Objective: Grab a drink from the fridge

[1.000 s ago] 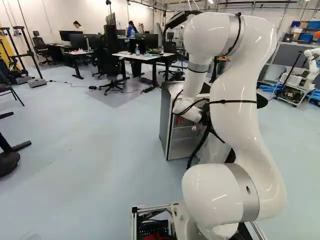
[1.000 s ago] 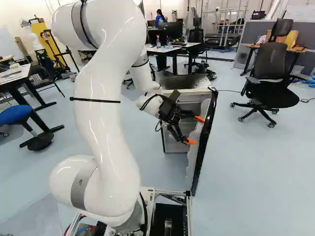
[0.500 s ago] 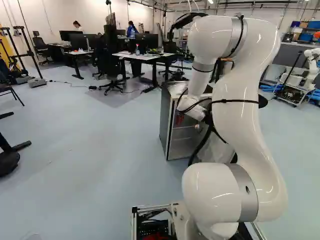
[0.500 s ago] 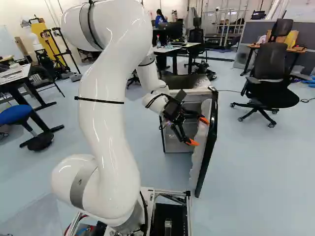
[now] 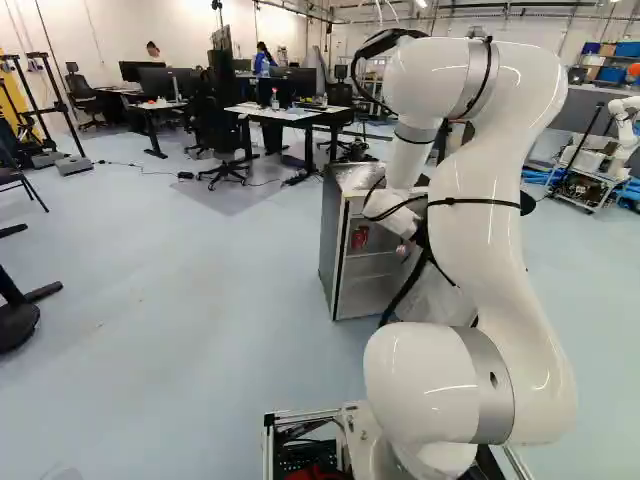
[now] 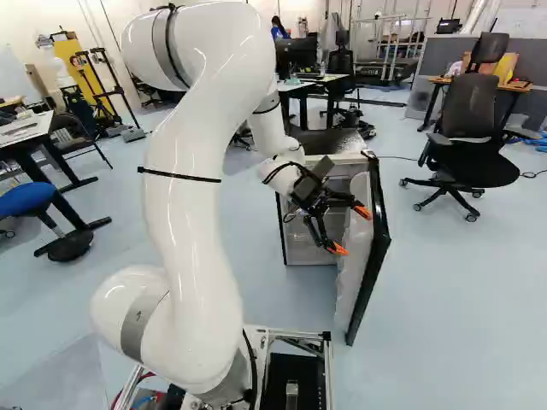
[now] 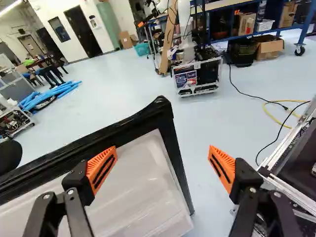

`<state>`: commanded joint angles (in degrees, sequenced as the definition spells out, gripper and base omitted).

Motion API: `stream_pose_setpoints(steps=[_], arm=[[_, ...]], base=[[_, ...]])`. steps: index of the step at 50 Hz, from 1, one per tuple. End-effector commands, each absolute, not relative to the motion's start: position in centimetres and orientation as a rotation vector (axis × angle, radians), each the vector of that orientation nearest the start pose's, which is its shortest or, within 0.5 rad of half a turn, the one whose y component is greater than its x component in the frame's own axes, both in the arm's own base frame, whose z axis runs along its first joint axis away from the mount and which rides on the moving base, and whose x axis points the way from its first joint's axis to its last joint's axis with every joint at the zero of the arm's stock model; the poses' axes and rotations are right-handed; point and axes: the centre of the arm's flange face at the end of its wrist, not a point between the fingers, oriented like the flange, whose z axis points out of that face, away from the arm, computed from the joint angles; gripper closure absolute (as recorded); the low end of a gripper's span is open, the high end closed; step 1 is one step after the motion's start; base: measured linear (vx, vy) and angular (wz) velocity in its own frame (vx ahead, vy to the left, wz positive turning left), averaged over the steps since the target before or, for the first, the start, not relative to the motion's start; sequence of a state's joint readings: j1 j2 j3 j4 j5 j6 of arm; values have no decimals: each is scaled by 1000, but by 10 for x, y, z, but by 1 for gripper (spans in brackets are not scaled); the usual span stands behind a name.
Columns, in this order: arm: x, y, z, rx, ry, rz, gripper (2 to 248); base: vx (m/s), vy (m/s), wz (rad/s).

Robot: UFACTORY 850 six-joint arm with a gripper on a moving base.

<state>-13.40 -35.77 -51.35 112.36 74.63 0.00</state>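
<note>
Fingers spread wide, the pincer (image 6: 350,231) is released at the open door (image 6: 373,248); the door's free edge shows between them, floor (image 7: 197,123) beyond. Inside the fridge (image 5: 335,240) sits a red item (image 5: 360,237), too small to name as the drink.

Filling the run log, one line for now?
fridge door: open | end effector: open, empty, by door | red item: inside fridge

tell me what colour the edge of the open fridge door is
The door edge is glossy black; it shows best in the wrist view.
</note>
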Motion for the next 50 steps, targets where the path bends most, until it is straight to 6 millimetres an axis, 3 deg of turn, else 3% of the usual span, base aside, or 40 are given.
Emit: stream_pose_setpoints(steps=[24, 50], arm=[[439, -217, 281, 679, -1924, 837, 3], [449, -265, 286, 567, -1974, 824, 3]], base=[[0, 0, 0], [0, 0, 0]])
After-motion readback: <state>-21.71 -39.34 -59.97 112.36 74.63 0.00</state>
